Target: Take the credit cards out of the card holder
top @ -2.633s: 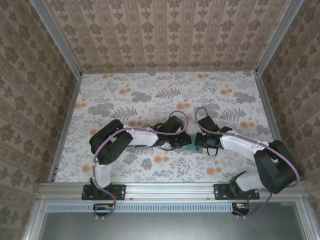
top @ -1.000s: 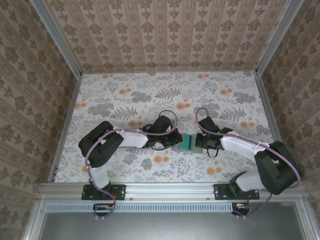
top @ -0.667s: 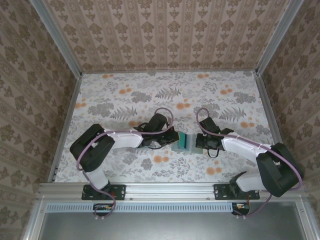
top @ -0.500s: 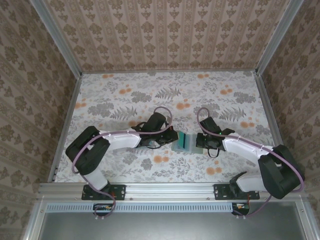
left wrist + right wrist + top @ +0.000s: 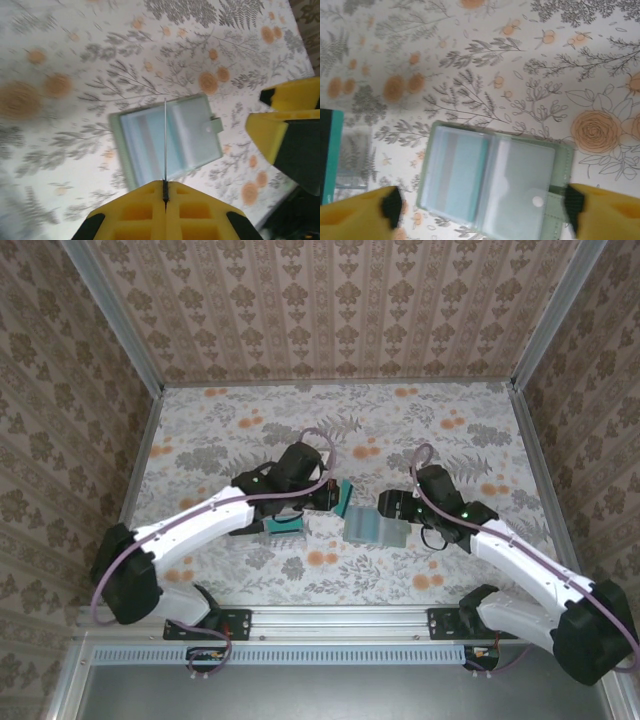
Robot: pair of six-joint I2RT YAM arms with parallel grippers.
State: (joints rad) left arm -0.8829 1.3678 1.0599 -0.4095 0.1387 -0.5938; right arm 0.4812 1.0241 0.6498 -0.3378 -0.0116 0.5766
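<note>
Credit card [image 5: 343,498], judged thin, stiff, light and slick, is clamped by one edge in the left claw [image 5: 165,187]; right claw [image 5: 482,210] gapes over the soft, open card holder [image 5: 490,180].

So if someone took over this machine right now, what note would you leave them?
Left hand: shut on a green card, held apart from the card holder.
Right hand: open over the card holder, which lies open on the table.
Done: a second card lies on the table nearby.
Left: put the held card down, then pull the third card showing inside the holder.
</note>
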